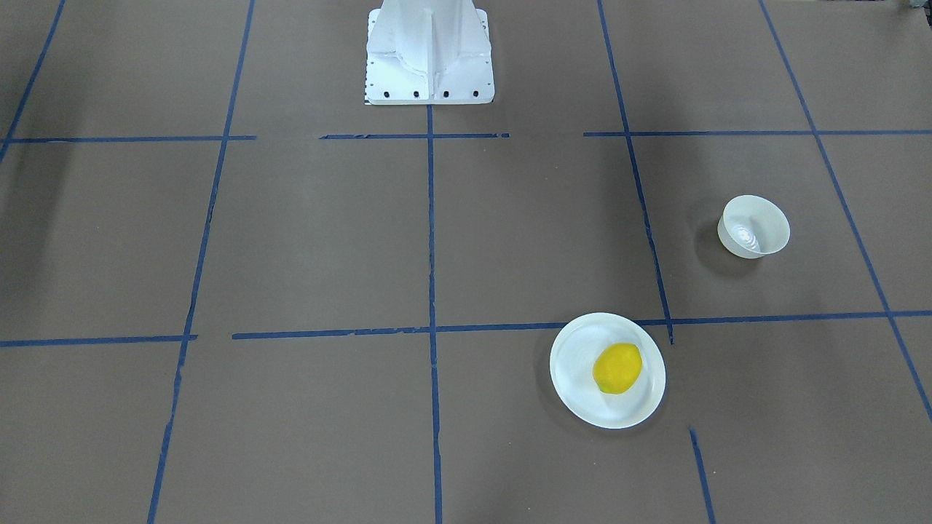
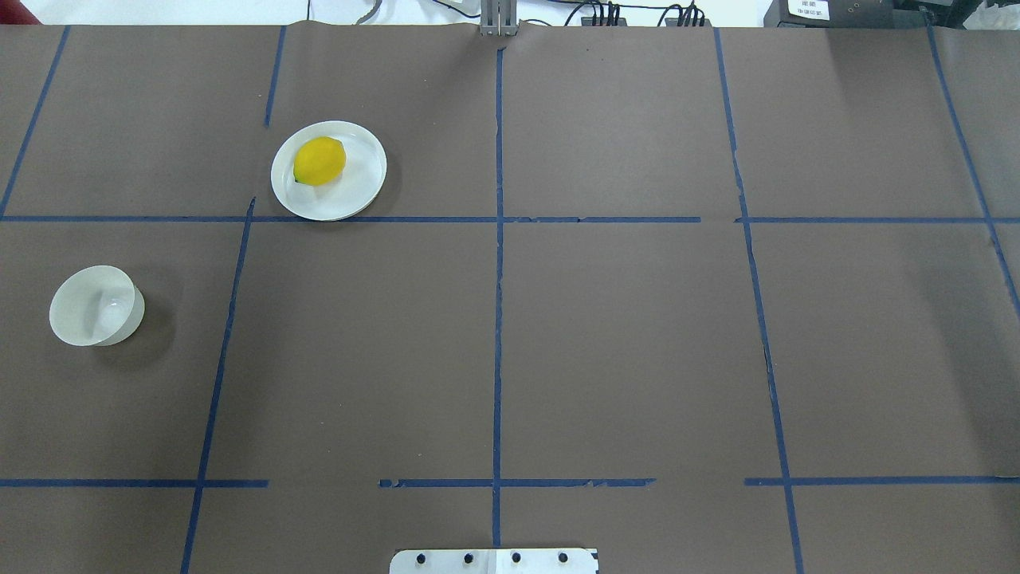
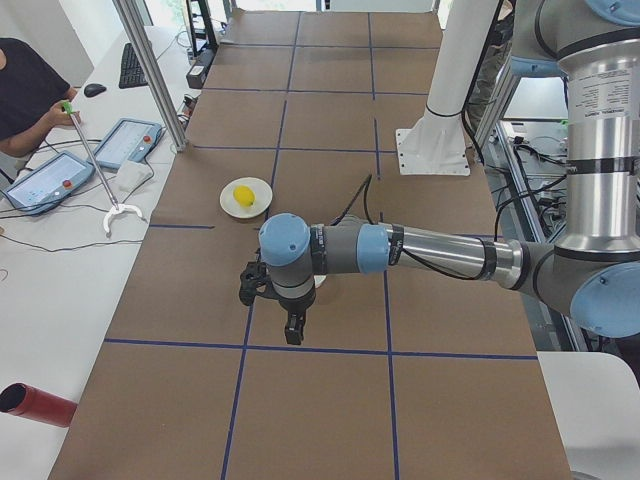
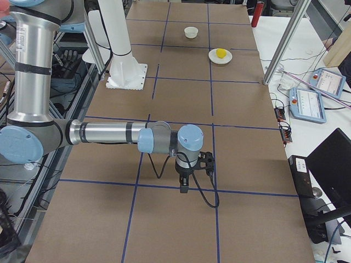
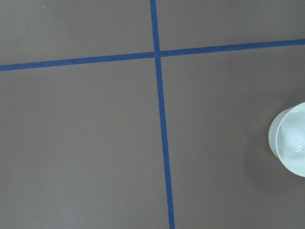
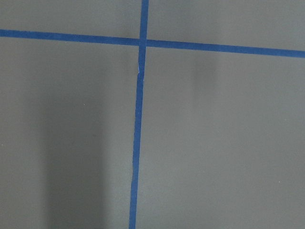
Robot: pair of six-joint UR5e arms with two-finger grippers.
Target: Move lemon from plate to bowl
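Note:
The yellow lemon (image 1: 617, 368) lies on the flat white plate (image 1: 575, 397); both also show in the overhead view, lemon (image 2: 319, 161) and plate (image 2: 362, 179). The small deep white bowl (image 1: 753, 226) stands empty and apart from the plate, on my left side (image 2: 96, 305). Its edge shows in the left wrist view (image 5: 290, 143). My left gripper (image 3: 292, 333) hangs above the table near the bowl, seen only from the side. My right gripper (image 4: 184, 188) hangs over the table's far right, seen only from the side. I cannot tell whether either is open or shut.
The white robot pedestal (image 1: 428, 54) stands at the table's middle back. Blue tape lines (image 2: 498, 319) grid the brown table. An aluminium post (image 3: 150, 70), tablets (image 3: 125, 142) and a red cylinder (image 3: 35, 404) stand along the operators' side.

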